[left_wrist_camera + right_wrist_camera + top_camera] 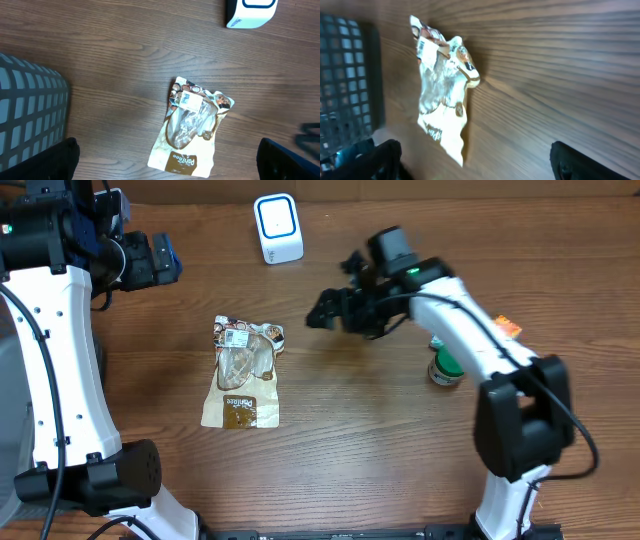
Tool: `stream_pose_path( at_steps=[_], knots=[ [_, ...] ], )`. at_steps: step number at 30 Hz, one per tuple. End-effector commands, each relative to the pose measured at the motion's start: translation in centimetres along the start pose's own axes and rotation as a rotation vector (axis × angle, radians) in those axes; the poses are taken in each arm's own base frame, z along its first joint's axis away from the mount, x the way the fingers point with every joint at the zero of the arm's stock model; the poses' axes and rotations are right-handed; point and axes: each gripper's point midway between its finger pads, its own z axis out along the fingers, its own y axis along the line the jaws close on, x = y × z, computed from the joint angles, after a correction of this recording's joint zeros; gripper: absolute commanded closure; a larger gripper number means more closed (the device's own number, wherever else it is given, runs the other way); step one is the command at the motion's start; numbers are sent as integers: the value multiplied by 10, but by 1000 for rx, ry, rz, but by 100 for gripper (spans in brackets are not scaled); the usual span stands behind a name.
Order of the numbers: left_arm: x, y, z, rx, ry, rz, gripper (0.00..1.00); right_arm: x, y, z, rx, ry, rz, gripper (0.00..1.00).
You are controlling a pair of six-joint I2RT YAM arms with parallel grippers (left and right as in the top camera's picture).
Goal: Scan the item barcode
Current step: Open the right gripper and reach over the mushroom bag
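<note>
The item is a beige and brown snack bag (243,375) lying flat on the wooden table, its white barcode label (236,335) at the far end facing up. A white scanner (278,228) with a blue ring stands at the back. My right gripper (333,290) hovers open to the right of the bag, holding nothing. In the right wrist view the bag (442,90) lies ahead of the right gripper (480,162). My left gripper (172,260) is open at the back left. The left wrist view looks down on the bag (192,125) and the scanner (250,12).
A green-capped bottle (446,366) and an orange packet (508,326) sit beside the right arm. A grey mesh basket (30,120) stands off the table's left side and also shows in the right wrist view as a mesh basket (345,75).
</note>
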Motion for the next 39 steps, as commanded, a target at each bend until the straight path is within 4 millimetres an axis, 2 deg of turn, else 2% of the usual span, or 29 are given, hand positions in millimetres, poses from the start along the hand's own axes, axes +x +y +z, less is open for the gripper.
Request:
stream_pose_path(
  at_steps=[1,7,11,15,21,26,32,34,36,39],
  knots=[
    [0,-1,3,3,7,12,0,15,-4,43,72,40,64,8],
    [0,-1,3,3,7,11,1,28,12,88,107,46,27,18],
    [0,-1,3,3,7,11,1,31,6,105,197,9,43,22],
    [0,-1,3,3,7,12,0,35,9,125,196,4,39,31],
    [0,-1,3,3,7,12,1,38,-4,148,218,-3,103,39],
    [0,-1,3,3,7,12,1,32,-3,156,199,-29,125,53],
    [0,-1,3,3,7,11,0,35,-13,159,224,-43,176,68],
    [0,-1,3,3,7,12,0,36,-13,159,225,-41,176,79],
    [0,-1,3,3,7,12,1,38,-14,159,231,-34,179,96],
    [0,-1,3,3,7,12,1,42,-22,154,257,-11,203,96]
  ],
)
